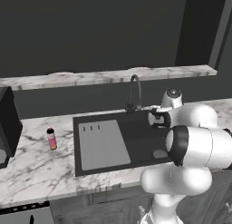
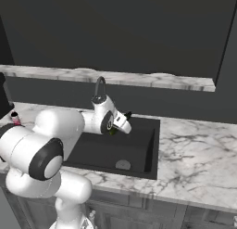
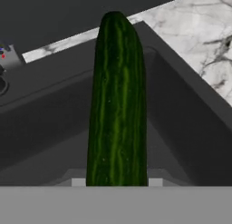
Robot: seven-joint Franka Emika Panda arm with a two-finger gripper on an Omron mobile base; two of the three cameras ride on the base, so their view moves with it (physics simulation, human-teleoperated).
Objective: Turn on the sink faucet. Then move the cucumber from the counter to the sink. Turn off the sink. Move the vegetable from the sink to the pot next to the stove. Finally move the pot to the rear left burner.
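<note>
A white Franka arm reaches over the black sink (image 1: 97,165), its gripper (image 2: 124,122) poised above the basin near the rear wall, at about 11 o'clock from the round grey drain (image 2: 122,164) in the right base view. The fingers are narrowed around the cucumber (image 3: 117,100), which the hand view shows running straight out from between them, dark green and striped, its far tip pointing toward the basin's rim at 12 o'clock. In the right base view a sliver of green shows just beneath the wrist.

The cucumber hangs over the dark basin, clear of the sink floor as far as the hand view shows, with the white marble counter (image 3: 199,41) lying beyond the rim at 2 o'clock.

In the left base view the dark gooseneck faucet (image 1: 134,92) stands at the back edge of the sink, at 12 o'clock from the basin, just to the 10 o'clock side of the arm's wrist. Whether water runs from it cannot be told. The flat grey drainboard panel (image 1: 103,143) with its three slots covers the left half of the sink. A small pink bottle (image 1: 51,138) with a dark cap stands upright on the counter, at 9 o'clock from the sink and well apart from the gripper.
</note>
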